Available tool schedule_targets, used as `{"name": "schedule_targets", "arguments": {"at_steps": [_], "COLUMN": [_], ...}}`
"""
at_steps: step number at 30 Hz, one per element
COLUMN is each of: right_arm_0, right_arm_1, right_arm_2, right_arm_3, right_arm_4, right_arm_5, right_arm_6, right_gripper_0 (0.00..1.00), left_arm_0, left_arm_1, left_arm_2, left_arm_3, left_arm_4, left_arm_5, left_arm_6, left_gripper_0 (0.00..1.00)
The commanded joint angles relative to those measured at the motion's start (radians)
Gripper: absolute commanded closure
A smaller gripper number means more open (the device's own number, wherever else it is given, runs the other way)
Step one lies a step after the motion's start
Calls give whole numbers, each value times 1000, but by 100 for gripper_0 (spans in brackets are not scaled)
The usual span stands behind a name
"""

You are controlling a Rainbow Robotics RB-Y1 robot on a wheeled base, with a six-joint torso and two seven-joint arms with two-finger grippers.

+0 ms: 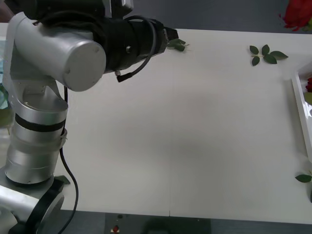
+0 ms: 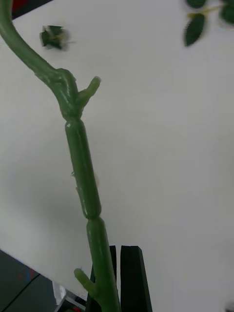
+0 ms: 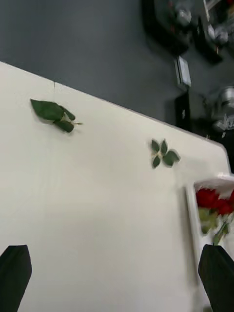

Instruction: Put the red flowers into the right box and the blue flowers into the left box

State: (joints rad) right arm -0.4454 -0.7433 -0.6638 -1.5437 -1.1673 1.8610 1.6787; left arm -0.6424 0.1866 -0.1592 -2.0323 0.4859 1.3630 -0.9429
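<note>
my right gripper [image 2: 114, 280] has its black fingers squeezed onto a thick green stem [image 2: 83, 170], which runs up over the white table [image 2: 165, 161]; can't see the bloom from there; my left gripper [image 3: 117, 278] is spread wide with nothing in it, reaching over the table's far side near a leaf sprig [image 1: 178, 45]; red flowers [image 3: 213, 201] are lying in the right box [image 1: 301, 109] at the right edge; another leaf sprig [image 1: 265, 53] sits near the far right corner
</note>
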Motion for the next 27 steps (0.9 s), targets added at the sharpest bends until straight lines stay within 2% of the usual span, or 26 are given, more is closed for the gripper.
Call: {"name": "schedule_targets", "arguments": {"at_steps": [1,5,11,20,27], "right_arm_0": [11,30,63,162,182], "right_arm_1": [-54,-61,-61,-64,-64], "right_arm_2": [-14,-14,-14,1,41], "right_arm_3": [-30,-30,-30,-27,123], "right_arm_4": [113,241,400,571,586], "right_arm_5": [-22,-57,-102,-238,-398], "right_arm_6": [-62,-74,-85,-102,-94], "right_gripper_0": [100,100,100,100,100], "left_arm_0": [-13,9,89,191,274], "left_arm_1": [4,19,85,200,266], "left_arm_2": [125,227,316,303,271], "left_arm_3": [-37,-34,15,89,96], "left_arm_4": [108,237,505,818,1047], "left_arm_5": [90,146,91,-38,-127], "left_arm_6": [-278,-485,-766,-1059,-1228], "left_gripper_0": [0,0,0,0,0]}}
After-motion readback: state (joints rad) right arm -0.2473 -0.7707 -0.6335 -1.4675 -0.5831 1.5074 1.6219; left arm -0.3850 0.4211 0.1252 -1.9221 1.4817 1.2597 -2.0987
